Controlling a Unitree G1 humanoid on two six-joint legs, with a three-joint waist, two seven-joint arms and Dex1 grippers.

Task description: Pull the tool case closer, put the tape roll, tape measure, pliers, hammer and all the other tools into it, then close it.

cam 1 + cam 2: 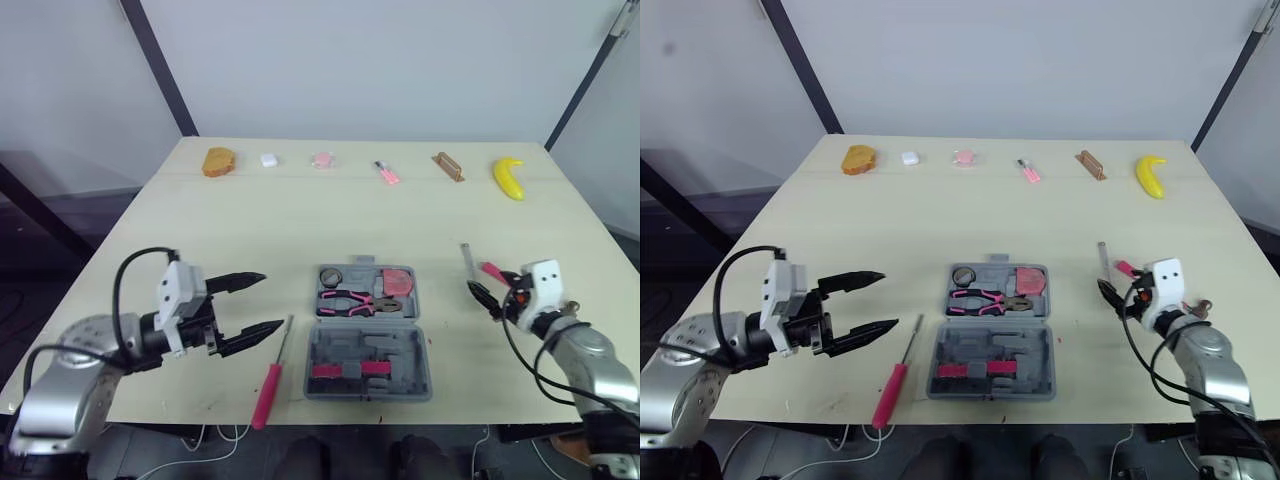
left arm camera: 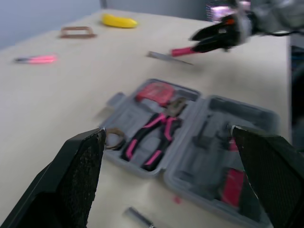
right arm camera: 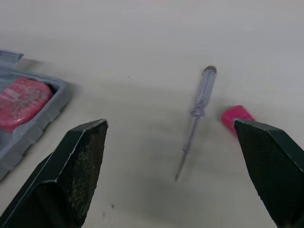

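Centrally, tool case (image 1: 414, 352), close to table (image 1: 300, 220) edge

Table (image 1: 300, 220): pale beige, plain. Tool case (image 1: 322, 368): grey throughout, with pink pieces (image 1: 345, 370) in its near half. Pliers (image 1: 352, 301): pink and black handles, dark head. Tape measure (image 1: 397, 279): pinkish red. Tape roll (image 1: 332, 276): dark ring. Screwdriver (image 1: 266, 394) at the near edge: pink-red handle, silver shaft. Second screwdriver (image 3: 202, 95): clear handle. Along the far edge: orange-brown item (image 1: 219, 161), white block (image 1: 268, 159), pale pink block (image 1: 322, 160), pink pen-like item (image 1: 387, 173), brown item (image 1: 447, 166), yellow banana (image 1: 509, 177). Left gripper (image 1: 272, 300) and right gripper (image 3: 169, 123): black fingers, white housings.
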